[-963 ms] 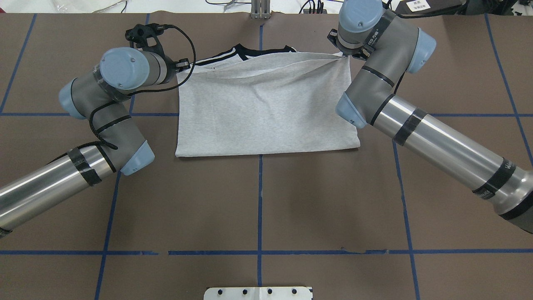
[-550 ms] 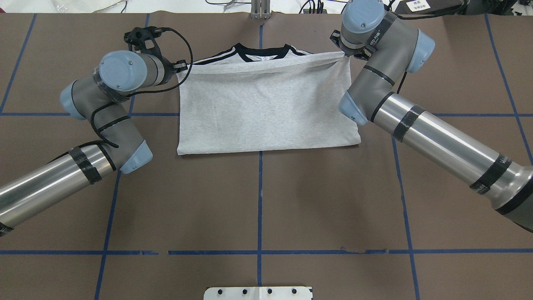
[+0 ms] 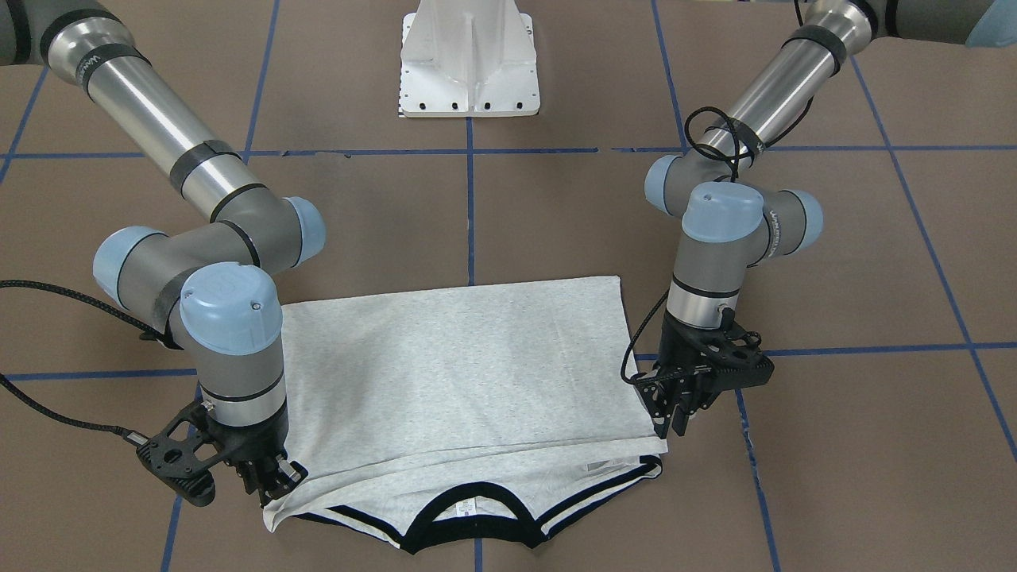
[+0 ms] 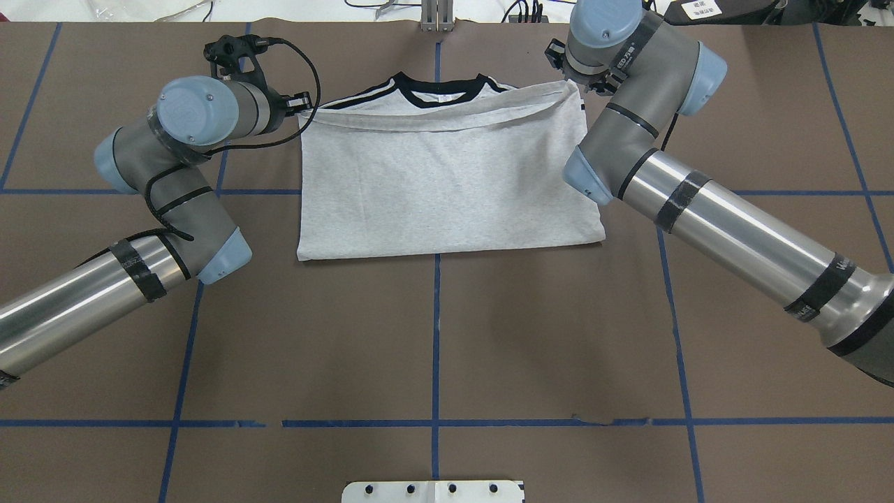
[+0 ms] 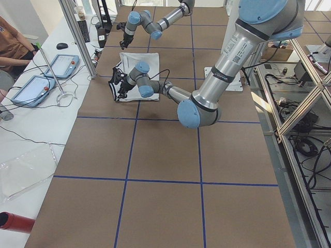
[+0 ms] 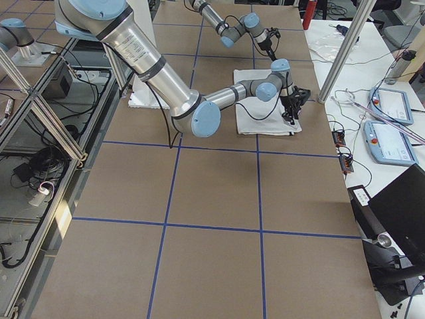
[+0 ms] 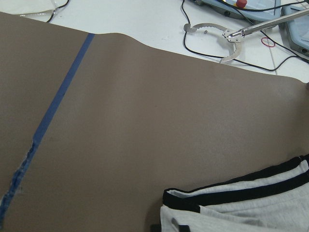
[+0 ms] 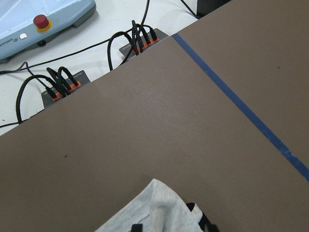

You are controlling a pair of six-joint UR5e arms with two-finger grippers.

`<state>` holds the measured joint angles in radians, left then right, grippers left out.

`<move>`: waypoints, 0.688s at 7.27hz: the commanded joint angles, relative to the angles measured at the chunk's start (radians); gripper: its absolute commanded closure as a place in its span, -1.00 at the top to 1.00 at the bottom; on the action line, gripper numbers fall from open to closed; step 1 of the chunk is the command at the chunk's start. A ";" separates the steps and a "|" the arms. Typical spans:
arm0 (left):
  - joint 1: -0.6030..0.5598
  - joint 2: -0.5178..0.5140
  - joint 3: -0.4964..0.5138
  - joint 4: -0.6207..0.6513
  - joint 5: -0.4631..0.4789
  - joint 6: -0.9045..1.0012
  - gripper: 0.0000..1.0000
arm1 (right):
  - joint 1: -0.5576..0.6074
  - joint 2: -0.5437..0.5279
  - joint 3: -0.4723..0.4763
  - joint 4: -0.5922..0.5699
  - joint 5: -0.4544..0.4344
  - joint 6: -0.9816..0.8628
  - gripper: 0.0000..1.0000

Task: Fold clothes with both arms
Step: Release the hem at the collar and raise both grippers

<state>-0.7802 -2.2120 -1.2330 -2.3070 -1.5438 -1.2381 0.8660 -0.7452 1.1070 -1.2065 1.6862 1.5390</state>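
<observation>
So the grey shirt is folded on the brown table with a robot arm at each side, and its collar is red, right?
Not quite: the collar is black, not red, as the front-facing view shows. The rest is right. The grey shirt lies folded on the brown table, with the left arm at one side and the right arm at the other.

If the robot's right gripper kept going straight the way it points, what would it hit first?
It points nearly straight down. The right gripper is letting go of a T-shirt corner, so it would likely press that cloth first, with the table right underneath.
</observation>
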 commanded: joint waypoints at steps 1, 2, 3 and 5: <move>-0.002 0.000 -0.008 0.000 -0.005 0.005 0.08 | -0.010 -0.177 0.257 -0.001 0.087 0.016 0.53; -0.002 0.002 -0.026 0.003 -0.009 0.005 0.08 | -0.045 -0.285 0.375 0.002 0.087 0.074 0.57; -0.002 0.003 -0.029 0.001 -0.036 0.005 0.08 | -0.064 -0.371 0.452 0.002 0.089 0.125 0.59; -0.002 0.008 -0.029 0.001 -0.045 0.005 0.09 | -0.126 -0.433 0.507 0.004 0.086 0.330 0.62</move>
<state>-0.7823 -2.2067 -1.2614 -2.3055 -1.5830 -1.2333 0.7775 -1.1336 1.5757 -1.2033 1.7726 1.7512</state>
